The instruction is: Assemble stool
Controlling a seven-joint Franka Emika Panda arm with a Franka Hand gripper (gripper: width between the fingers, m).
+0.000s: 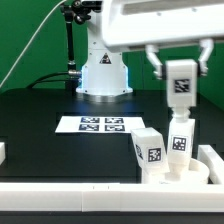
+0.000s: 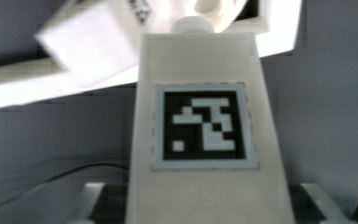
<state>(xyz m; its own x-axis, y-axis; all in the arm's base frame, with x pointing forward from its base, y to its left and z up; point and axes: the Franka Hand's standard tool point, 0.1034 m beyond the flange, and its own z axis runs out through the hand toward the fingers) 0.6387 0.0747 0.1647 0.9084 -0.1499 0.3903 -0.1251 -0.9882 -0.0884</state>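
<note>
Claw (image 1: 180, 68) clenched on 1 tagged leg (image 1: 180, 88), held upright above seat (image 1: 186, 180) bearing 2 standing legs (image 1: 149, 150)

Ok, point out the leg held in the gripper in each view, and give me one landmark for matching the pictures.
Exterior view: the held leg hangs at the exterior view's right, between the fingers of the gripper, above a second leg that stands upright.
Wrist view: the held leg fills the middle of the picture, seen close up.
Shared landmark: the black-and-white tag on the held leg's face.
</note>
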